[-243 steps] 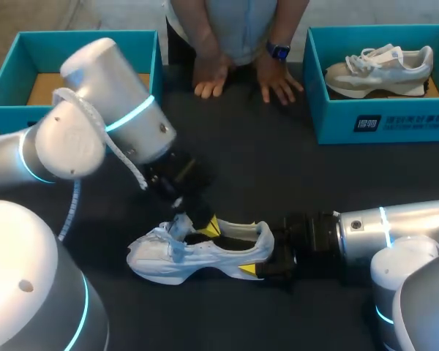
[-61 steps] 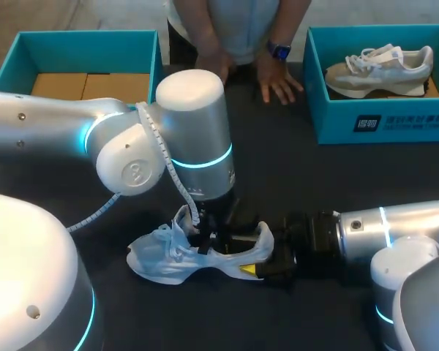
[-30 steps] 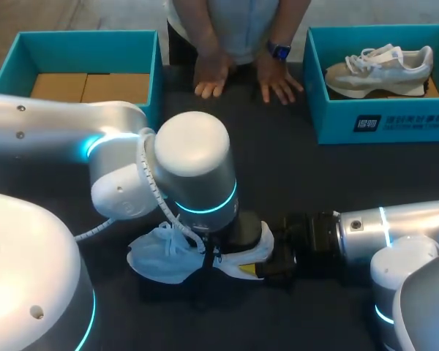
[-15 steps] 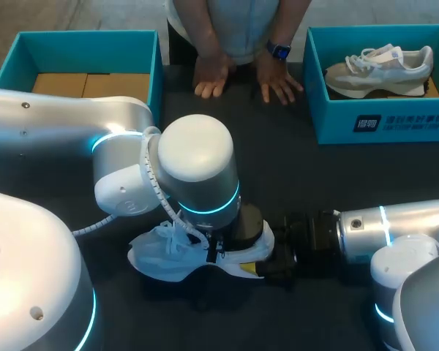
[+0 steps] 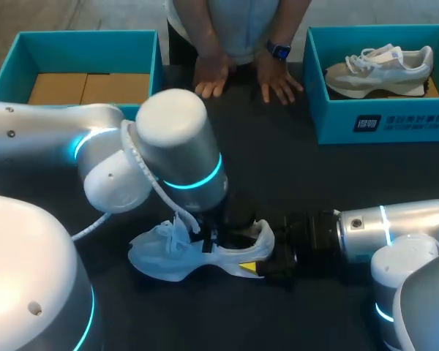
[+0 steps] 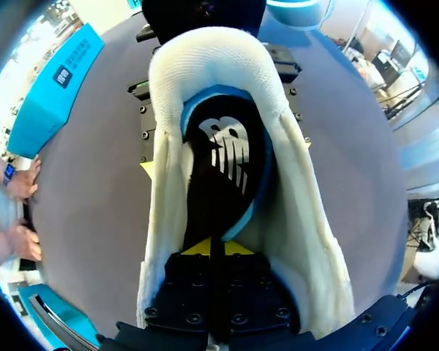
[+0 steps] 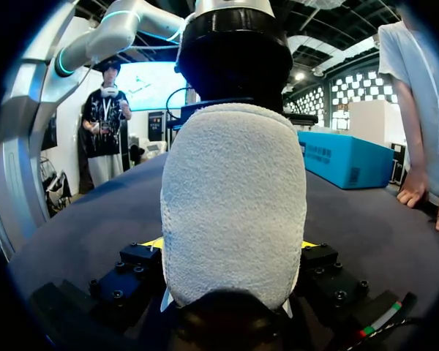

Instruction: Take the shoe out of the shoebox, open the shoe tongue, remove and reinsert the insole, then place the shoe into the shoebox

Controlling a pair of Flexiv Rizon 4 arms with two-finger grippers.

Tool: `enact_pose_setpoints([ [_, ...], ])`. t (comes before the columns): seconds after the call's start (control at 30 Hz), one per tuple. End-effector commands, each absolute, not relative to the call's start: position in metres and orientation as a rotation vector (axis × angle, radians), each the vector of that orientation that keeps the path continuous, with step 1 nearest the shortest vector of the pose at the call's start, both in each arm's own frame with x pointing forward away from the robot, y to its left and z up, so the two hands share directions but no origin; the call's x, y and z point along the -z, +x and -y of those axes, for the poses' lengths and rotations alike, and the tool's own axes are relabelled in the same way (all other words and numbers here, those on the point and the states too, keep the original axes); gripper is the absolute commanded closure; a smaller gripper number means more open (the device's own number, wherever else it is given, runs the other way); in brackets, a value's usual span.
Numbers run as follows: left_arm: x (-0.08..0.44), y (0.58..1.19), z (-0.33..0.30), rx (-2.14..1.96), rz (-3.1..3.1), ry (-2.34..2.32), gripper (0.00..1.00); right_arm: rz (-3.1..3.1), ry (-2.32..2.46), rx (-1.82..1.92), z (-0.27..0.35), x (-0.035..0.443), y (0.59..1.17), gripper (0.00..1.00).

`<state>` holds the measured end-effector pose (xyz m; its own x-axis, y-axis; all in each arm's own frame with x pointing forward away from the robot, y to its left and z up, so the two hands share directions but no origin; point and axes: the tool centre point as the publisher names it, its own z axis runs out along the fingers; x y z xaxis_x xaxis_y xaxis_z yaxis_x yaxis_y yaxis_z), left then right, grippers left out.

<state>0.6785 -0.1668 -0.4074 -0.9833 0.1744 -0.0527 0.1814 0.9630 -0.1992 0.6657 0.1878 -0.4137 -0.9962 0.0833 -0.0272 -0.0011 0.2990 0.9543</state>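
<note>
A white shoe lies on the dark table, toe to the left. My right gripper is shut on its heel; in the right wrist view the heel fills the space between the fingers, a yellow tip on each side of my right gripper. My left gripper reaches down into the shoe's opening. In the left wrist view my left gripper has its yellow tips pressed together on the near edge of the black insole, which has a white mark and lies inside the shoe.
A teal shoebox with a cardboard floor stands at the back left. A second teal shoebox at the back right holds another shoe. A person's hands rest on the table's far edge.
My left gripper's fingers have come together inside the shoe, and the left wrist has come down and swung to the right. The shoe and right arm have stayed put.
</note>
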Motion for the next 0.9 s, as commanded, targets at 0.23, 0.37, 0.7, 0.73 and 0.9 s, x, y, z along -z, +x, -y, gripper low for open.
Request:
enact_pose_setpoints([
  [0.23,0.390,0.677,0.156,0.620,-3.178,0.339,1.00,-2.477,0.077,-1.812,-0.191,0.413,0.660,1.00],
  [0.37,0.381,0.676,0.153,0.726,-3.220,0.362,1.00,-2.477,0.077,-1.812,-0.191,0.413,0.660,1.00],
  [0.7,0.359,0.675,0.151,0.926,-3.264,0.415,1.00,-2.477,0.077,-1.812,-0.191,0.413,0.660,1.00],
  [0.73,0.357,0.674,0.151,0.948,-3.263,0.424,1.00,-2.477,0.077,-1.812,-0.191,0.413,0.660,1.00],
  [0.9,0.348,0.674,0.152,1.041,-3.281,0.454,1.00,-2.477,0.077,-1.812,-0.191,0.413,0.660,1.00],
])
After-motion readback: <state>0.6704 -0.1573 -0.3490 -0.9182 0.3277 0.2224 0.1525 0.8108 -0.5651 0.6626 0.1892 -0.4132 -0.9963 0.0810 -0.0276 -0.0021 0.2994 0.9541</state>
